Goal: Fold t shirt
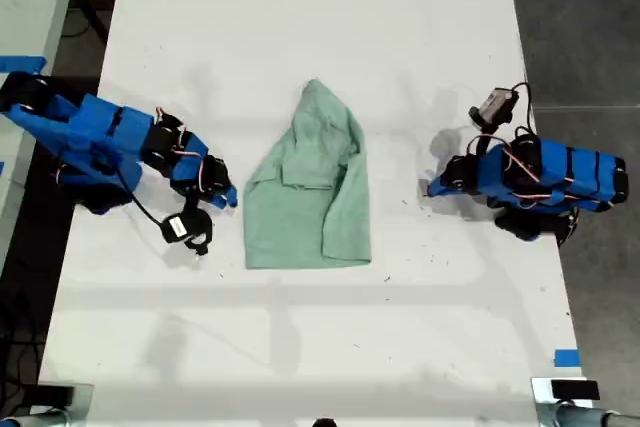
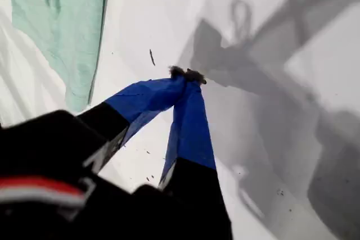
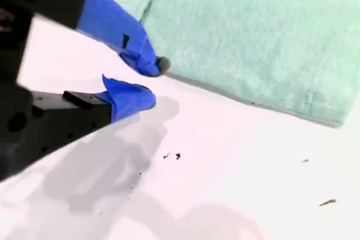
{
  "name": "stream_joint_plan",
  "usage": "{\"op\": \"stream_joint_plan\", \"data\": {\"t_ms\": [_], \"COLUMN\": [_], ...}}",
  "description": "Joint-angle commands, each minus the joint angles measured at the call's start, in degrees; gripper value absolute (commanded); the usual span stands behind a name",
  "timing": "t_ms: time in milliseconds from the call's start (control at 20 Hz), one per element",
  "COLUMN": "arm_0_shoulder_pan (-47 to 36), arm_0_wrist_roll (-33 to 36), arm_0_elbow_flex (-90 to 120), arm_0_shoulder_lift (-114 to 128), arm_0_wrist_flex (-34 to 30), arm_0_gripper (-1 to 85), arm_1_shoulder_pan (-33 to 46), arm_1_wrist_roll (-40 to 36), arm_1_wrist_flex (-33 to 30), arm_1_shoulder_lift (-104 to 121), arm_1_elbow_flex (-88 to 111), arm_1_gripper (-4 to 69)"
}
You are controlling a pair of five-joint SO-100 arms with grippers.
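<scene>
While 1 strip of blue tape (image 1: 566,357) marks the white table's (image 1: 300,347) near edge on the exterior view's right, 2 blue arms flank 1 t shirt (image 1: 310,197) lying wrinkled mid-table. My second gripper (image 3: 154,81), jaws slightly parted and empty, sits just beside its hem. My first gripper (image 2: 188,75), pinched closed on nothing, stands well apart.

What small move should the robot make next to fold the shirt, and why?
Probably ease my second hand onto the shirt's near edge and pinch it. Its fingers stand slightly apart right beside that edge, holding nothing, and the shirt lies only partly folded.
</scene>
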Motion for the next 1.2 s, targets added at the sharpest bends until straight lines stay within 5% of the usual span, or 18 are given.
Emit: {"op": "stream_joint_plan", "data": {"t_ms": [0,200,250,300,450,700,1050,1150], "arm_0_shoulder_pan": [1.8,2.5,1.9,0.9,0.0,0.5,-1.8,-2.9], "arm_0_wrist_roll": [-1.5,-1.9,-1.5,-0.4,1.0,1.8,12.4,16.5], "arm_0_elbow_flex": [-14.6,-25.8,-26.2,-26.5,-29.1,-54.8,-77.5,-79.0], "arm_0_shoulder_lift": [-16.5,-31.0,-32.8,-34.8,-36.7,-37.9,-49.7,-51.8], "arm_0_wrist_flex": [2.2,5.4,5.0,4.9,6.9,30.7,31.4,25.6], "arm_0_gripper": [15.6,17.9,15.3,3.0,-0.2,-0.2,-0.2,-0.2], "arm_1_shoulder_pan": [-0.5,-0.5,-0.5,-0.6,-0.7,-0.6,-0.7,-0.7], "arm_1_wrist_roll": [0.1,0.1,0.1,0.1,0.1,0.2,0.2,0.2], "arm_1_wrist_flex": [-0.6,-0.6,-0.5,-0.5,-0.5,-0.5,-0.5,-0.5], "arm_1_shoulder_lift": [0.4,0.4,0.4,0.4,0.4,0.4,0.4,0.4], "arm_1_elbow_flex": [0.4,0.4,0.4,0.4,0.4,0.4,0.4,0.4], "arm_1_gripper": [-1.9,-1.9,-1.9,-1.9,-1.9,-1.9,-1.9,-1.9]}}
